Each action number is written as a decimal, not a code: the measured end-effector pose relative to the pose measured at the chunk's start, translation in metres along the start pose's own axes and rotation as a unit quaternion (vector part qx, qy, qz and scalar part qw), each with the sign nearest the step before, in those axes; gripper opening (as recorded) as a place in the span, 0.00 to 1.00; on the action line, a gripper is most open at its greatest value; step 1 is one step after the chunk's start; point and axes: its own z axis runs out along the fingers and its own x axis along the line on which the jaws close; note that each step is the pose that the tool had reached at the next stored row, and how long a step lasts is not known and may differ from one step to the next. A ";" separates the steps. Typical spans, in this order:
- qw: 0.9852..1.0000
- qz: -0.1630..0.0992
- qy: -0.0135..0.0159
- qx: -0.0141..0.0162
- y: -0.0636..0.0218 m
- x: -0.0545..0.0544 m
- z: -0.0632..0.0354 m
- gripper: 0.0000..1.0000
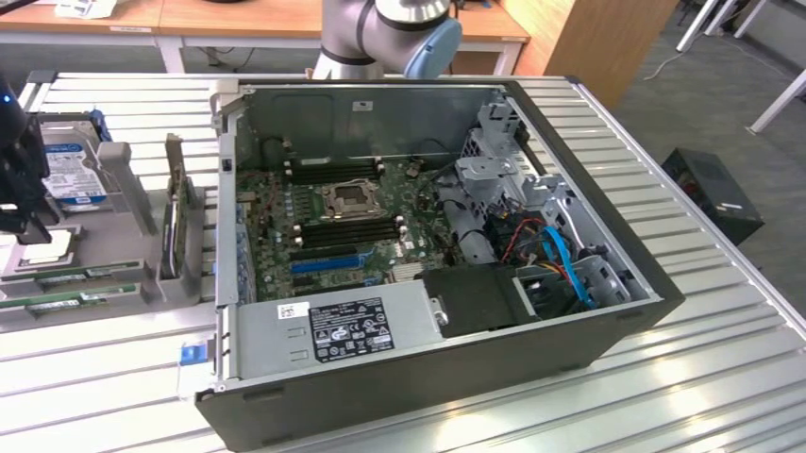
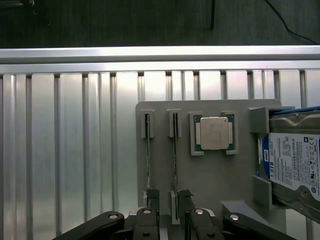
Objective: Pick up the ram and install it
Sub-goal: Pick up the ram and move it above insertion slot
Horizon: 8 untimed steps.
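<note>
Straddling the ram that stands edge-up in the grey holder for easy pinching, my claw hangs spread, gripping nothing.

Exterior oblique from above; wrist overhead; both probably share tray.

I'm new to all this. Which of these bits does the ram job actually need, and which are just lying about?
For the job: hand, open; ram stick nearest it; open computer case; its memory slots.
Lying about: other ram stick; processor chip; hard drive; expansion card.
</note>
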 end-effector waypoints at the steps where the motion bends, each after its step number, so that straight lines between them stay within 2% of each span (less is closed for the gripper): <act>1: 1.000 0.000 0.000 0.000 -0.0001 0.001 0.0000 0.30; 8: 1.000 0.000 0.000 0.000 -0.0004 0.008 -0.0002 0.30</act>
